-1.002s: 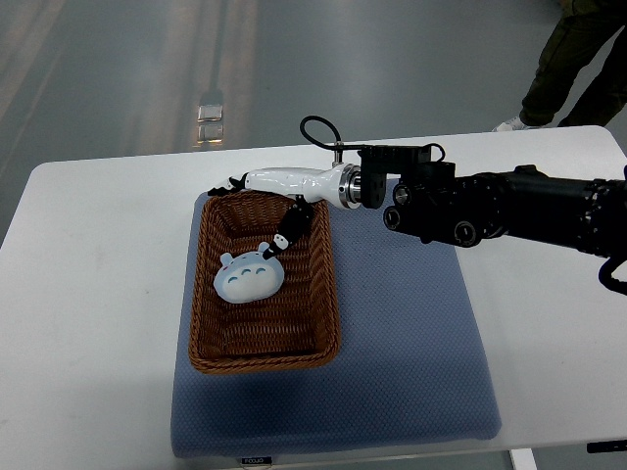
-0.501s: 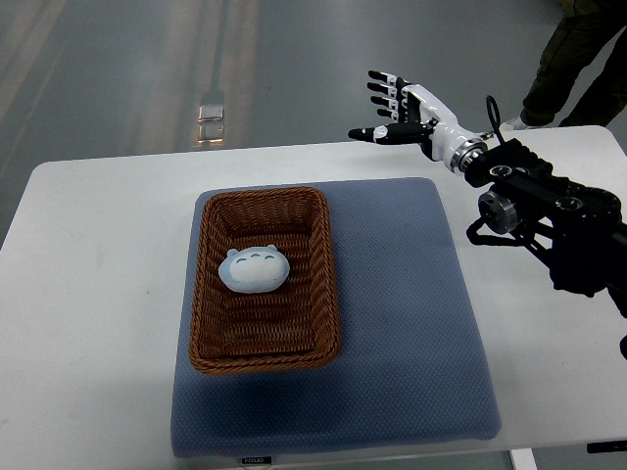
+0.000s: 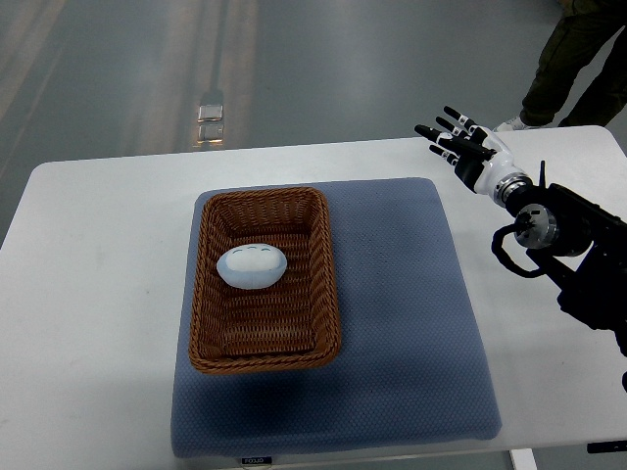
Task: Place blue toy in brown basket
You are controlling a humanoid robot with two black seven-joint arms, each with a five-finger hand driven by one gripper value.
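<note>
The blue toy (image 3: 251, 266), a pale blue rounded plush, lies inside the brown wicker basket (image 3: 325, 284), in its upper half. The basket stands on the left part of a blue-grey mat (image 3: 411, 313). My right hand (image 3: 458, 145) is raised over the table's far right side, well clear of the basket, with its fingers spread and holding nothing. Its dark arm (image 3: 568, 245) comes in from the right edge. The left arm does not show.
The mat lies on a white table (image 3: 98, 294). A person's legs (image 3: 568, 59) stand beyond the table's far right corner. Grey floor lies behind the table.
Earlier my right hand was reaching over the basket at the toy. It has let go and drawn back up and to the right. The toy has rolled and now rests in the basket.
</note>
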